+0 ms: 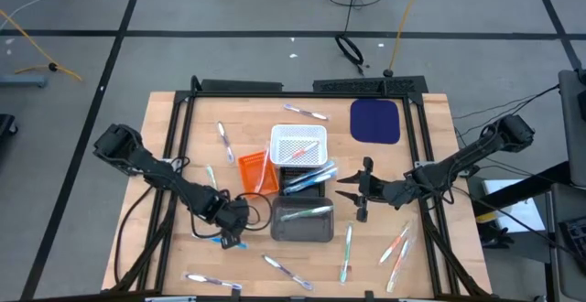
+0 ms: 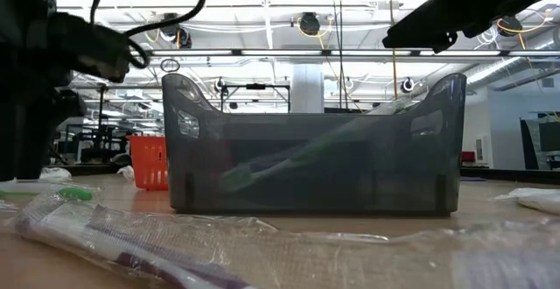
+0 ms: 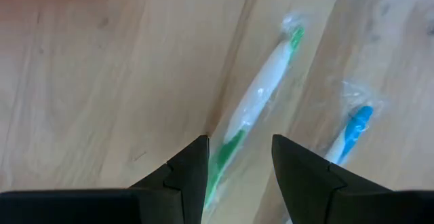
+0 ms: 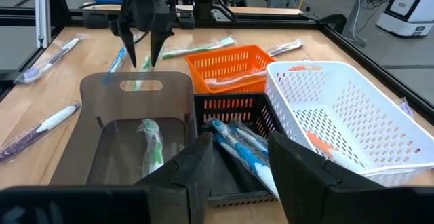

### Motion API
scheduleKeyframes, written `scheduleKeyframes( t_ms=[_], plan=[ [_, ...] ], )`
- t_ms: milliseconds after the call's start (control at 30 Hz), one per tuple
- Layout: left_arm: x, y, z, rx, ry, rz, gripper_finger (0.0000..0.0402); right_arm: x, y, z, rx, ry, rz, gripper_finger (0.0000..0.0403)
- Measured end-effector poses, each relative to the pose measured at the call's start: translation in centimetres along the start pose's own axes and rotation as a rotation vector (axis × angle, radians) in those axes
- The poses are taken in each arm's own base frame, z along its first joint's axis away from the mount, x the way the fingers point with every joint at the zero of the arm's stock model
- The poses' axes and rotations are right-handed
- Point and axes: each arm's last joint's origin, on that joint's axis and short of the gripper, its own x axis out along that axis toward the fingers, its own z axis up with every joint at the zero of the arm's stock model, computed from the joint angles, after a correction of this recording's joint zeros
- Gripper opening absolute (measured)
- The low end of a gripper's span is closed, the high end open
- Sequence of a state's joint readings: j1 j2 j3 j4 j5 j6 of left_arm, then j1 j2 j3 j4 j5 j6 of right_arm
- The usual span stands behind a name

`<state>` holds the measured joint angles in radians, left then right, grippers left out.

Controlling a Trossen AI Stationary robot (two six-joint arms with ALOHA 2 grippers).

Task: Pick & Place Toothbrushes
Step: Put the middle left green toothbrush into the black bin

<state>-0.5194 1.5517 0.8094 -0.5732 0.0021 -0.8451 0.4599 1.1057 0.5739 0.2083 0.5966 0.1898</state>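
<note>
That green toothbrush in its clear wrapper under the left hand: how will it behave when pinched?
The green toothbrush looks thin and rigid, so probably stiff and light. Its clear wrapper looks glossy and loose, so the left hand may slip. Lying flat on the table, it may skid when nudged.

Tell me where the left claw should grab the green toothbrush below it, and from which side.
Grip the white mid-handle of the green toothbrush, coming straight down from above. It lies flat on the wooden table in a clear wrapper, so only its narrow sides are reachable. The left claw hangs open over its lower handle; probably set the fingers across the handle. The blue toothbrush lies close alongside.
</note>
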Motion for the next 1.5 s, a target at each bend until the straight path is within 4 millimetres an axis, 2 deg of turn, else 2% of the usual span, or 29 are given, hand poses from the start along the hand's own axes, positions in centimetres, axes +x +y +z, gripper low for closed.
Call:
scheduleKeyframes(
  t_ms=[333, 433, 600, 833, 967, 1133, 1367, 1500],
  plan=[
    [0.9, 1.1, -0.9, -0.031, 0.03, 0.042, 0.0154, 0.0, 0.0, 0.0, -0.002, 0.002, -0.001, 0.0134],
    [0.9, 1.1, -1.0, -0.033, 0.03, 0.045, 0.012, 0.0, 0.0, 0.0, -0.002, 0.003, -0.001, 0.0134],
    [0.9, 1.4, -0.8, -0.044, 0.035, 0.043, 0.0021, 0.0, 0.0, 0.0, -0.002, 0.003, -0.001, 0.0134],
    [0.5, 1.2, 0.0, -0.075, 0.059, 0.011, 0.0006, 0.0, 0.0, 0.0, -0.002, 0.003, -0.001, 0.0134],
    [-1.1, 0.4, 0.9, -0.064, 0.078, 0.019, 0.0005, 0.0, 0.0, 0.0, -0.002, 0.003, 0.0, 0.0134],
    [-4.1, -1.0, 2.6, -0.021, 0.037, 0.054, 0.0004, 0.0, 0.0, 0.0, -0.002, 0.003, -0.001, 0.0134],
    [-9.1, -3.7, 5.9, 0.154, -0.245, 0.079, 0.0003, 0.0, 0.0, 0.0, 0.009, -0.003, 0.0, 0.0134],
    [-11.2, -4.5, 7.6, 0.255, -0.421, 0.116, 0.0006, 0.0, 0.0, 0.3, 0.019, -0.026, 0.005, 0.0134]
  ],
)
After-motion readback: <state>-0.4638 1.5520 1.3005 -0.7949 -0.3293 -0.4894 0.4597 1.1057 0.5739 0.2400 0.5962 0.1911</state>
